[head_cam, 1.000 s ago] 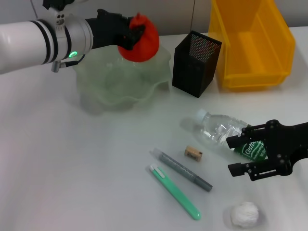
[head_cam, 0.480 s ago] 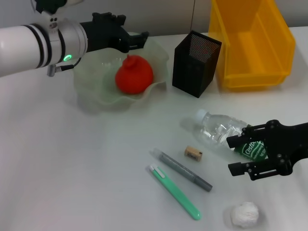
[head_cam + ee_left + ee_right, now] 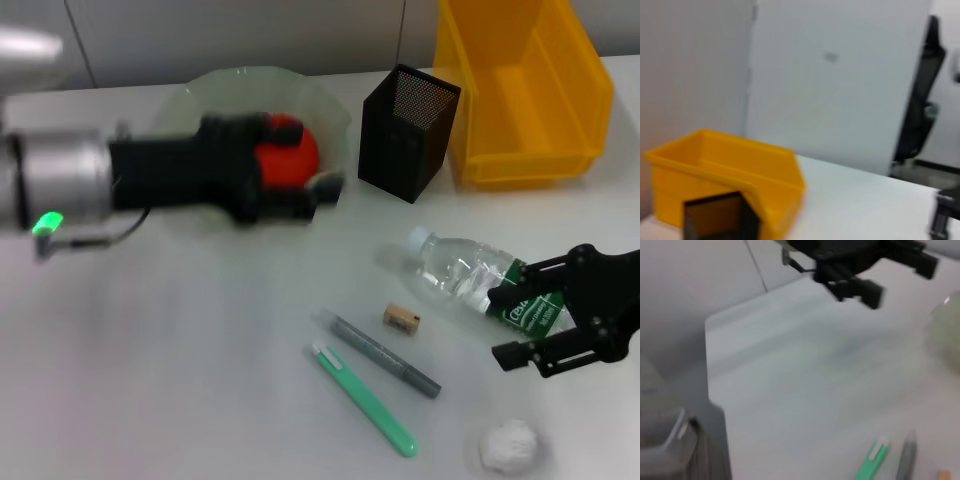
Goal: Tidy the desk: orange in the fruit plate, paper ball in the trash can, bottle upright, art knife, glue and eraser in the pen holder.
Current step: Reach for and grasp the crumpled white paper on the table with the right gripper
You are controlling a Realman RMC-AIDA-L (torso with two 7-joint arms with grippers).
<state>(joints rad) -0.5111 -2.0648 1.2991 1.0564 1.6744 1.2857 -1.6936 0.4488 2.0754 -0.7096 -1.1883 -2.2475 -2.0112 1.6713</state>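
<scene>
**Orange released into the plate; left arm drawn back**

Since a second ago the orange (image 3: pixel 290 152) has been let go and now lies in the fruit plate (image 3: pixel 335 105) at eleven o'clock on the worktop (image 3: pixel 180 370); the left hand (image 3: pixel 300 190), earlier held above the plate, has been raised slightly and moved across its near rim. Its fingers are seen spread apart and empty, which fits a release just finished. The fruit step is judged done.

At six o'clock a grey pen-shaped stick (image 3: pixel 380 352) and a green-handled tool (image 3: pixel 365 400) lie side by side; which is the glue and which the art knife cannot be told for certain. The eraser (image 3: pixel 401 319) rests just beside them, toward three o'clock. The pen holder (image 3: pixel 405 130) stands upright at twelve o'clock, with the trash can (image 3: pixel 520 85) just beside it at one o'clock.

The bottle (image 3: pixel 470 285) lies on its side at three o'clock. The right hand (image 3: pixel 505 325) is set with its fingers wide on either side of the labelled end, presumably to grip and stand it up; no contact can be confirmed. The paper ball (image 3: pixel 511 444) lies at five o'clock.

Part of the orange and of the plate's near rim is covered by the left hand. The bottle's base is hidden behind the right hand. The left wrist view shows only the bin and mesh box, blurred.
</scene>
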